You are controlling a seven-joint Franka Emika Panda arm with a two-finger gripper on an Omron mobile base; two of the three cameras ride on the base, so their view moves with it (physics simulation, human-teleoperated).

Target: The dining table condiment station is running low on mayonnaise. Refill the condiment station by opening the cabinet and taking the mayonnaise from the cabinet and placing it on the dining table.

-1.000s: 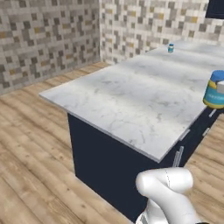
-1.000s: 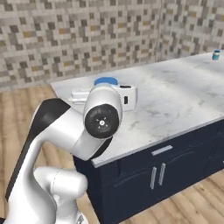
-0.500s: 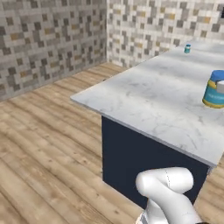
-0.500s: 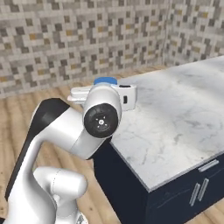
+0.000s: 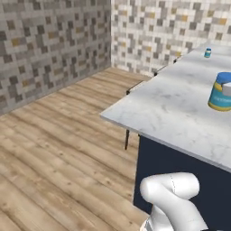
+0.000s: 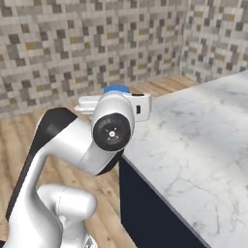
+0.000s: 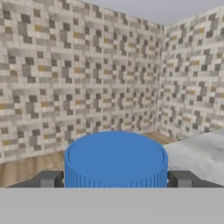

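The mayonnaise (image 7: 116, 162) fills the bottom of the hand view, its blue lid held between my two dark fingertips (image 7: 48, 179). My gripper (image 7: 116, 180) is shut on it. In the left base view the mayonnaise (image 5: 220, 93) shows its teal-blue label band and yellow rims, hanging over the dining table (image 5: 180, 108) at the right edge. In the right base view only its blue lid (image 6: 116, 89) peeks over my white hand, beside the corner of the dining table (image 6: 203, 160). The cabinet is out of view.
A small blue-lidded jar (image 5: 207, 53) stands far back on the marble top. Mosaic tile walls (image 5: 54, 40) meet in a corner beyond the wooden floor (image 5: 58, 149), which lies open to the left of the table's navy body (image 5: 176, 167).
The whole scene has slid right in both base views as the base moves, so the table corner now sits further right. The jar stays in my gripper, at the same spot in the views.
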